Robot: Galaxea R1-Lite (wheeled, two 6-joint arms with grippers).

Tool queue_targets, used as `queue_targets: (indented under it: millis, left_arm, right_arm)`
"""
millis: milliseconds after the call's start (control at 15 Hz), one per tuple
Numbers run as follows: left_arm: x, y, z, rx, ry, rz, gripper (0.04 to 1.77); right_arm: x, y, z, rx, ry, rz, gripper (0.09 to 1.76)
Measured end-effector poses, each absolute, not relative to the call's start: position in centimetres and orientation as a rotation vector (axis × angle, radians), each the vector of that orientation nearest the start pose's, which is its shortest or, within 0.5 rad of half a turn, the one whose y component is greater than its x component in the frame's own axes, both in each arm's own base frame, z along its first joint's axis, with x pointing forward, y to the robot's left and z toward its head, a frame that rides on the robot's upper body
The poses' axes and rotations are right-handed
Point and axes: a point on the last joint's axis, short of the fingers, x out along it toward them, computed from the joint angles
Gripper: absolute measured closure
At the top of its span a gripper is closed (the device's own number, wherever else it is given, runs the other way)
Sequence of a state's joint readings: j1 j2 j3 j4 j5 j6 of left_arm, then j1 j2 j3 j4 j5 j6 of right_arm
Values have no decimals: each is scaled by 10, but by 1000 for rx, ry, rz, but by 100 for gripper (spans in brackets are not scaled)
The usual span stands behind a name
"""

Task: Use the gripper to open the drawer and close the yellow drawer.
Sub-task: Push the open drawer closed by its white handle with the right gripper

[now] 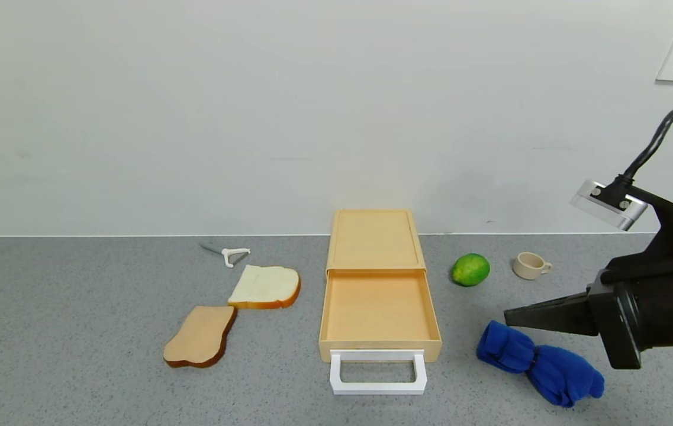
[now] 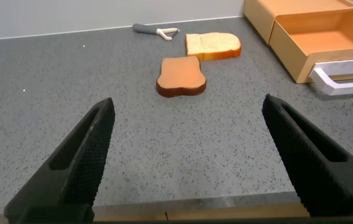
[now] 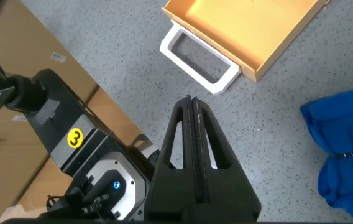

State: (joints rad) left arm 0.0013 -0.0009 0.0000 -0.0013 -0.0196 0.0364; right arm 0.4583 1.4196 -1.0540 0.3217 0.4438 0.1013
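The yellow-tan drawer point(image 1: 379, 309) stands pulled out of its flat matching case point(image 1: 374, 239) in the middle of the grey counter, empty, with its white loop handle point(image 1: 378, 373) toward me. It also shows in the right wrist view point(image 3: 245, 28) and the left wrist view point(image 2: 329, 40). My right gripper point(image 1: 508, 318) is shut and empty, raised above the counter to the right of the drawer, over a blue cloth point(image 1: 540, 364); its tip point(image 3: 189, 99) points at the handle point(image 3: 199, 58). My left gripper point(image 2: 189, 134) is open and empty, raised near the counter's front edge, far left of the drawer.
Two bread slices point(image 1: 266, 287) point(image 1: 201, 336) and a white peeler point(image 1: 231, 255) lie left of the drawer. A green lime point(image 1: 470, 269) and a small beige cup point(image 1: 530, 265) sit to its right. The wall runs behind the case.
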Motion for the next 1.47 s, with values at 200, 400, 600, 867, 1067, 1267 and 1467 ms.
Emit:
queue_targets:
  millis: [200, 400, 600, 867, 1067, 1267, 1467]
  left_arm:
    - [-23, 0, 76, 35, -3, -19, 9]
    - [-23, 0, 76, 35, -4, -19, 9]
    - [-23, -1, 76, 34, -4, -20, 9]
    - [-23, 0, 76, 35, -4, -19, 9]
    - [-23, 0, 76, 34, -3, -17, 9]
    - [-23, 0, 76, 35, -4, -18, 9]
    - [-23, 0, 76, 36, -4, -17, 9]
  right_arm:
    - [195, 108, 239, 84, 758, 829, 173]
    - [194, 110, 238, 79, 764, 837, 173]
    - [196, 111, 236, 78, 773, 838, 173]
    - [196, 112, 235, 77, 777, 839, 173]
    - [196, 115, 232, 75, 783, 847, 173]
    - [197, 119, 227, 86, 779, 856, 173]
    - [197, 124, 222, 87, 804, 863, 173]
